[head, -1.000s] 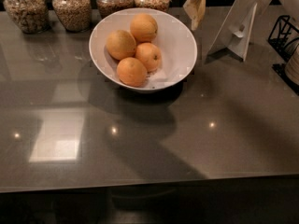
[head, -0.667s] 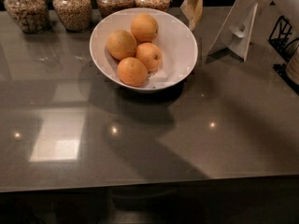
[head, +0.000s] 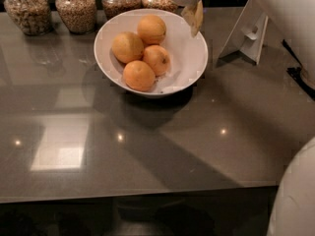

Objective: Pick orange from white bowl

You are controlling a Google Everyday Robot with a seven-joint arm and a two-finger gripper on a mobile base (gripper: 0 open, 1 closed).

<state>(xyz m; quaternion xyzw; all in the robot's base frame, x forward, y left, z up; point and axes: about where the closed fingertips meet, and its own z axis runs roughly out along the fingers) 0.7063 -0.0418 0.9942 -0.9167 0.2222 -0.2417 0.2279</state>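
Countertop (head: 147, 151) of glossy grey is seen nearest, and on it the white bowl (head: 189, 63) is set. Four oranges are counted in it, touching one another. The orange (head: 151, 29) at the back lies closest to the gripper (head: 193, 14), which is held above the bowl's far rim; it is open. Four glass jars (head: 76, 9) of grains are lined up behind.

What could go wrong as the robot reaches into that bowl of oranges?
The gripper hangs over the white bowl's back rim; coming down there, it might knock the rim and slide the bowl. The four oranges lie touching, so grabbing one may roll its neighbours. The glass jars stand close behind and could be bumped.
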